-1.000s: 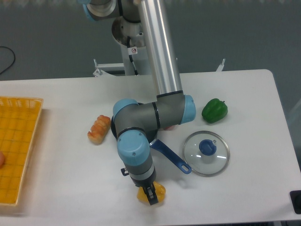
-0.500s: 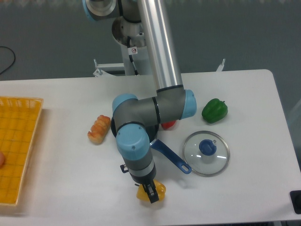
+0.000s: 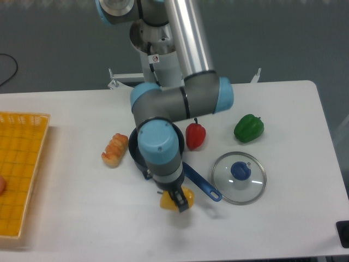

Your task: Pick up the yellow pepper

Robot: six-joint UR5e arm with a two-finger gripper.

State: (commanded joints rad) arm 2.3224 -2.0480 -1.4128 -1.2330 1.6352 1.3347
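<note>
The yellow pepper point(image 3: 169, 200) hangs below the wrist near the front middle of the white table point(image 3: 283, 114), partly hidden by the fingers. It looks lifted a little off the surface, with a faint shadow to its right. My gripper point(image 3: 179, 202) points down and is shut on the pepper, with one dark finger point(image 3: 181, 203) showing across its front. The blue-capped wrist above covers the rest of the hand.
A red pepper point(image 3: 195, 136) stands just right of the arm's elbow and a green pepper point(image 3: 249, 127) further right. A blue-handled dark pan point(image 3: 203, 185) lies under the arm, a glass lid point(image 3: 239, 177) beside it. A croissant point(image 3: 115, 149) and a yellow basket point(image 3: 19, 169) sit at the left.
The arm has risen and drawn back from the front edge, carrying the yellow pepper up and away from the table. The red pepper, hidden a second ago, now shows fully.
</note>
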